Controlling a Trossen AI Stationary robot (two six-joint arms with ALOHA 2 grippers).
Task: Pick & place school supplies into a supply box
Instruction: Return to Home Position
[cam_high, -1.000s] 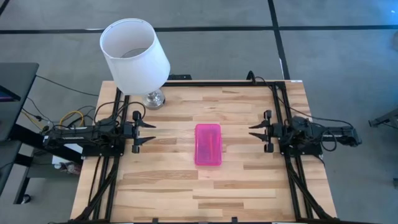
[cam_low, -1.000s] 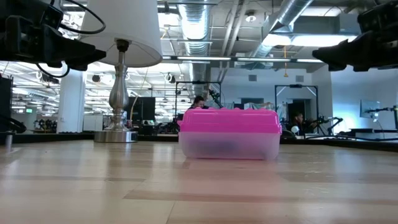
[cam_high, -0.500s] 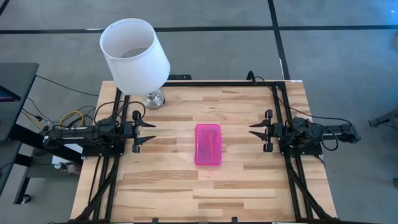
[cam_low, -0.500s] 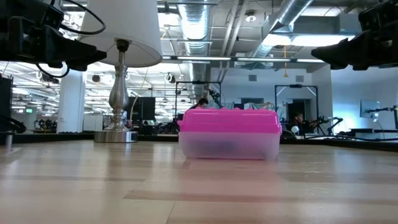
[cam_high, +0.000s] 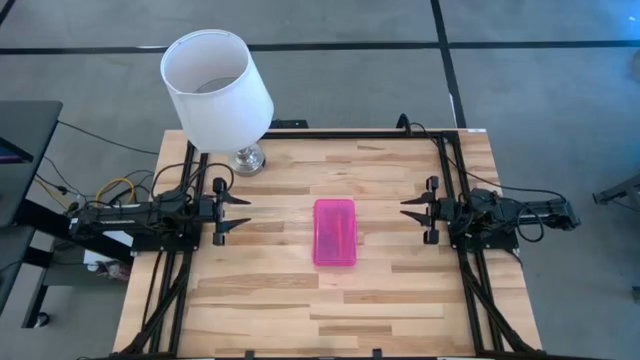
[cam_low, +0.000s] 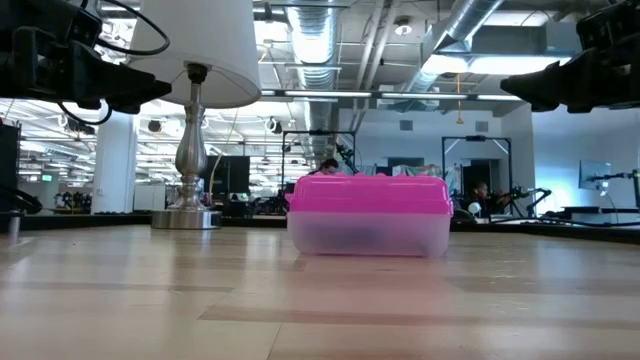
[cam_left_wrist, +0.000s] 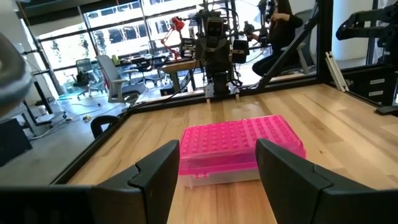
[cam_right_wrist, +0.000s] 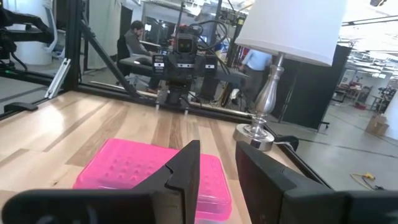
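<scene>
**Box shut, arms drawn back**

At the centre of the high frame the supply box (cam_high: 334, 232) lay on the bench (cam_high: 400, 300) with its pink lid down, so we judged the packing finished. Since a second earlier neither arm had shifted. The left claw (cam_high: 240, 212), mid-left, and the right claw (cam_high: 408, 213), mid-right, hung level, facing the box and well apart from it. Both were spread and empty. The lamp (cam_high: 215, 85) stood upper left.

No delta I see: both grippers held still over the last second.
</scene>
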